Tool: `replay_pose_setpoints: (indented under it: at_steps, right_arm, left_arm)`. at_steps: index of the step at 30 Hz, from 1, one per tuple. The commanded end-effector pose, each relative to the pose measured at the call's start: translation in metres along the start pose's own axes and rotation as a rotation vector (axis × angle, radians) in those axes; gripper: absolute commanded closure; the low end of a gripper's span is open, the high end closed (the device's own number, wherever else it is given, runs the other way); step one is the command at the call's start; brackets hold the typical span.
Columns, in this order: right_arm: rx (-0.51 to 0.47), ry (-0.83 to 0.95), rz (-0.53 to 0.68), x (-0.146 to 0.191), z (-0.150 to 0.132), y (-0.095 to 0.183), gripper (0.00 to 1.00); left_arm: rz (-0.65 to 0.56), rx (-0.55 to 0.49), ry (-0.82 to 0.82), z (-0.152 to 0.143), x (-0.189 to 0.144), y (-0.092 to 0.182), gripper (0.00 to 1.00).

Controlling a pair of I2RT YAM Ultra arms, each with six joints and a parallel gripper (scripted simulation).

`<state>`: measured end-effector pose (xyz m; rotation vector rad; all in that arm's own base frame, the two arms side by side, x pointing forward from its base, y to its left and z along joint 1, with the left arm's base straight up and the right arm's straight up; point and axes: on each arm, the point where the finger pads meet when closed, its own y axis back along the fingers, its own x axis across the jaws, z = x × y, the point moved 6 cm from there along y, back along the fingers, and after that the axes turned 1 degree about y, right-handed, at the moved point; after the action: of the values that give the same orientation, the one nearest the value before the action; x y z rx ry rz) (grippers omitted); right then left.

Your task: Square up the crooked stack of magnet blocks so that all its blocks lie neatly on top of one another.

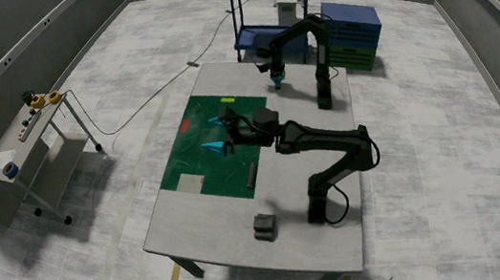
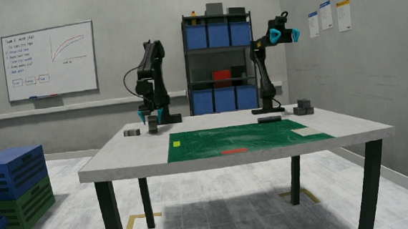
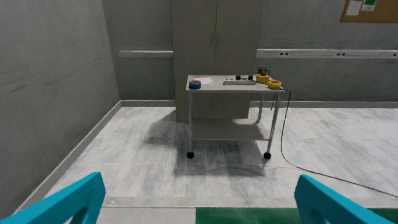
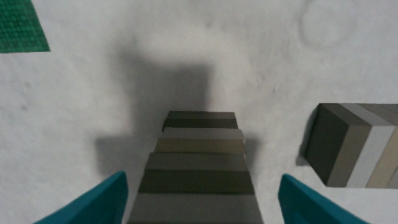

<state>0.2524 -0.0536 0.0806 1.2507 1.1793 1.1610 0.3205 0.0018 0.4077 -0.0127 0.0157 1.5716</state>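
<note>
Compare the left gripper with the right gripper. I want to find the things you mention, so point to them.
The left gripper (image 1: 215, 134) (image 2: 285, 35) (image 3: 199, 182) is held high and points out level; the right gripper (image 2: 151, 117) (image 4: 203, 182) is low and points down. The right straddles the upright block stack (image 2: 152, 125) (image 4: 199, 162); the left has only air. Both are open, with blue fingers.
</note>
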Motion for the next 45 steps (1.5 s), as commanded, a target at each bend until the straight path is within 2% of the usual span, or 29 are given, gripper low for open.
replay_pose_setpoints:
  at_steps: [1, 8, 9, 45]
  right_arm:
    - [-0.030, 0.006, -0.010, 0.002, 0.013, 0.002, 0.23]
    - [-0.034, 0.001, -0.011, 0.000, 0.015, 0.004, 0.23]
    - [-0.005, -0.016, -0.012, -0.005, 0.003, 0.008, 0.53]
    - [-0.005, -0.014, -0.012, -0.005, 0.003, 0.008, 0.55]
  left_arm:
    - [-0.002, -0.027, -0.008, 0.016, -0.002, 0.009, 0.00]
    - [-0.002, -0.027, -0.008, 0.016, -0.002, 0.009, 0.00]
    - [-0.002, -0.027, -0.008, 0.016, -0.002, 0.009, 0.00]
    - [-0.002, -0.027, -0.008, 0.016, -0.002, 0.009, 0.00]
